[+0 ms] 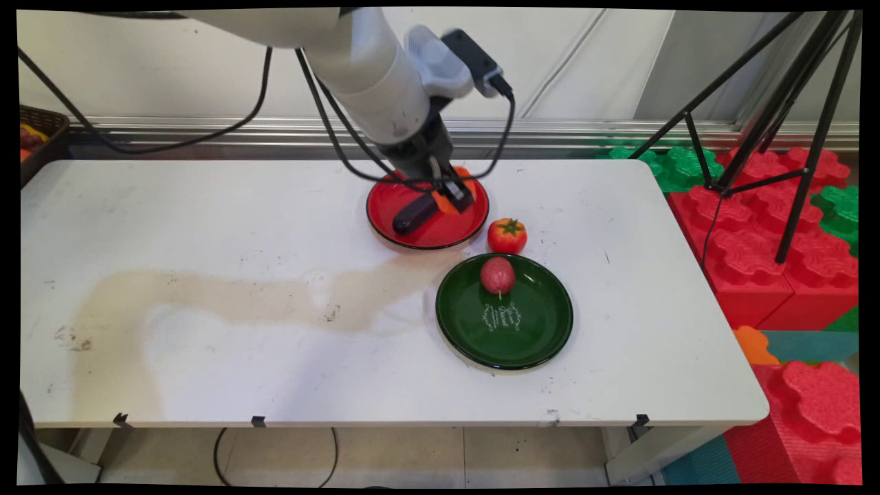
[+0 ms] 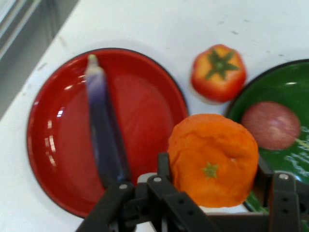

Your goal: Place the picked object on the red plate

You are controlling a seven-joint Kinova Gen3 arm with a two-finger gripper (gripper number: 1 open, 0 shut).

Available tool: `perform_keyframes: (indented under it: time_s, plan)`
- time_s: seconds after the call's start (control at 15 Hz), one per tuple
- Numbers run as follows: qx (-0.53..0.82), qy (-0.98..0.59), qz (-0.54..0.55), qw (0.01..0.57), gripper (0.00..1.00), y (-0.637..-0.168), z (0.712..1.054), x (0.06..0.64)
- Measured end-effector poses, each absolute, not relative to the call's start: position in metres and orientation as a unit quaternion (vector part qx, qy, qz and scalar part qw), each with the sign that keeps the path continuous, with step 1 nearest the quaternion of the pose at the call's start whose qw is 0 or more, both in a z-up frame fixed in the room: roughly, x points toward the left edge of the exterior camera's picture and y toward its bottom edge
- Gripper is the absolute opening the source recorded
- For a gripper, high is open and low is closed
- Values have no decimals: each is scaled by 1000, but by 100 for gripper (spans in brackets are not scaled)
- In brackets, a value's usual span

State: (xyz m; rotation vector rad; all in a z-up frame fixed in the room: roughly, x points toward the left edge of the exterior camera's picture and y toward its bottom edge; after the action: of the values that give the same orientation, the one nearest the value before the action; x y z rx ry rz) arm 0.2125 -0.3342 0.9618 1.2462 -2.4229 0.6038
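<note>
- We are seeing the gripper [image 1: 455,194] hanging over the red plate [image 1: 385,206] just above the middle of the main view, its 2 fingers closing around an orange fruit [image 2: 212,158].
- In the hand view that orange is sitting between the fingers in the lower right, stem end facing the camera, above the plate's right rim.
- We are finding 1 long purple eggplant [image 2: 102,135] lying on the red plate, running from upper left to lower middle of the hand view, just left of the orange.
- A red tomato [image 1: 507,235] with a green stem is standing on the white table [image 1: 206,227] between the 2 plates, close beside the red plate's lower right rim.
- A green plate [image 1: 536,330] is lying right of centre in the main view, carrying 1 dull red round fruit [image 1: 498,275] near its upper edge.
- The arm's pale brown shadow [image 1: 227,292] is falling across the table's left half.
- Red and green foam blocks [image 1: 763,227] are filling the right side, under a black tripod [image 1: 797,130].
</note>
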Motion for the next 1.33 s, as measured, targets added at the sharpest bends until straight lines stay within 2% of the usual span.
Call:
perform_keyframes:
  time_s: [0.33,0.6,0.87,1.13,1.33]
  plan:
    - [454,-845,232,159,0,-367,953,227]
    - [456,-848,235,137,0,-414,922,241]
    - [452,-853,227,128,0,-440,898,246]
    - [431,-870,203,124,0,-473,856,248]
    - [420,-878,194,124,0,-482,841,249]
